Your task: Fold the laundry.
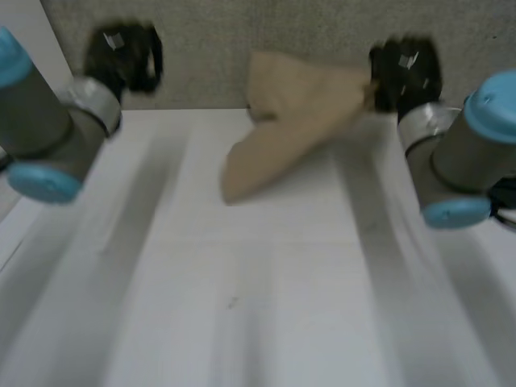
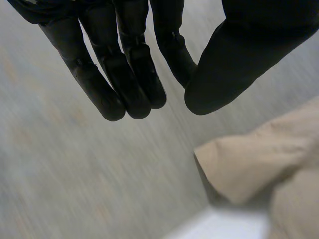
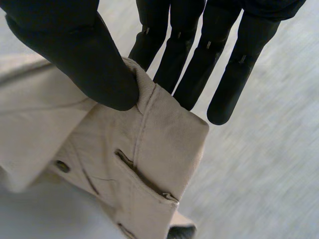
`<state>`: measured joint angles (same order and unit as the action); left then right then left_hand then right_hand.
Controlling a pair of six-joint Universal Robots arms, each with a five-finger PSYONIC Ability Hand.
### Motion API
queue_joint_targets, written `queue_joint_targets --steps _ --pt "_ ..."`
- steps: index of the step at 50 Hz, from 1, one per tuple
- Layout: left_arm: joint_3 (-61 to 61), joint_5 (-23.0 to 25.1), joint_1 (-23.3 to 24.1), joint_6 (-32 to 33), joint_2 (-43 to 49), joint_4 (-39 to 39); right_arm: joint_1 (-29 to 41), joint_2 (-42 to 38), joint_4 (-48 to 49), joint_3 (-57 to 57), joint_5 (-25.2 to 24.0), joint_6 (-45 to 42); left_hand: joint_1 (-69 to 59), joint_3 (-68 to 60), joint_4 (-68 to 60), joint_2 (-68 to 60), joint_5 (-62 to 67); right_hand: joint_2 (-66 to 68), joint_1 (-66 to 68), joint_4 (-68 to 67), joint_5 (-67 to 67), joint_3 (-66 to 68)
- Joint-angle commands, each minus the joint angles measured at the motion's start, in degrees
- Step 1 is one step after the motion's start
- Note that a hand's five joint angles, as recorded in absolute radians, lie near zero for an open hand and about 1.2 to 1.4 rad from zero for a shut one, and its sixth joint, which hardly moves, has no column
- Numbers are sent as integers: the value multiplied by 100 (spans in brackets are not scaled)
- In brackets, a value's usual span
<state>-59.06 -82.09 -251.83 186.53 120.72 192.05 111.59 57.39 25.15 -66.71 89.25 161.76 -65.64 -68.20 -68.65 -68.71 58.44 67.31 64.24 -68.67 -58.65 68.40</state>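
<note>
A beige twill garment (image 1: 294, 121) with a stitched seam, a slit-like welted opening (image 3: 139, 174) and a small dark button (image 3: 62, 166) hangs at the far edge of the white table (image 1: 258, 290). Its upper part is held up by the robot's right hand (image 3: 79, 59), and its lower end trails down onto the tabletop. The right hand pinches a doubled, hemmed edge of the cloth between its thumb and its straight fingers, which lie behind the fabric. The left hand (image 2: 124, 69), apart from the garment on the other side of the table, holds nothing. Its fingers are straight and close together, the thumb drawn near their tips, and a corner of the beige cloth lies beyond them in its wrist view. The fabric appears soft yet fairly thick. It is likely light enough for one hand but limp, so it will probably sag and bunch unless held at two points, and it looks neither slippery nor fragile. The firmest places to take hold are judged to be the doubled hem and the seamed edges. A second corner along the same edge as the one now pinched would let the piece be spread flat before folding. No brand, label or legible writing can be made out on the garment or the table.
</note>
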Motion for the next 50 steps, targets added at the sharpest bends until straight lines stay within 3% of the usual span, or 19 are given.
queue_joint_targets --steps 1,3,4,11,23,31,50 --pt "-931 53 169 480 742 -176 126 -686 -299 -484 -171 -408 4055 4311 4357 4363 -4336 1269 1576 -1133 -1135 1160" --pt "-993 -78 248 533 786 -456 170 -642 -474 -449 -162 -504 5451 5707 5752 5758 -5731 1269 1576 -1133 -1135 1160" --pt "-984 -131 266 542 786 -554 196 -607 -563 -422 -162 -522 5564 5820 5865 5871 -5844 1269 1576 -1133 -1135 1160" --pt "-949 -571 380 148 655 -1318 503 25 -1405 -89 -110 -567 5564 5820 5865 5871 -5844 1269 1576 -1133 -1135 1160" --pt "-931 -747 933 -968 689 -1776 1040 1019 -2400 491 329 -216 5564 5820 5865 5871 -5844 1269 1576 -1133 -1135 1160" --pt "-861 -1177 1460 -1636 777 -1934 1400 1177 -3076 939 839 109 5564 5820 5865 5871 -5844 1269 1576 -1133 -1135 1160" --pt "-387 -1555 2111 -3210 1120 -2541 1919 1591 -3437 1055 989 786 5564 5820 5865 5871 -5844 1269 1576 -1133 -1135 1160"
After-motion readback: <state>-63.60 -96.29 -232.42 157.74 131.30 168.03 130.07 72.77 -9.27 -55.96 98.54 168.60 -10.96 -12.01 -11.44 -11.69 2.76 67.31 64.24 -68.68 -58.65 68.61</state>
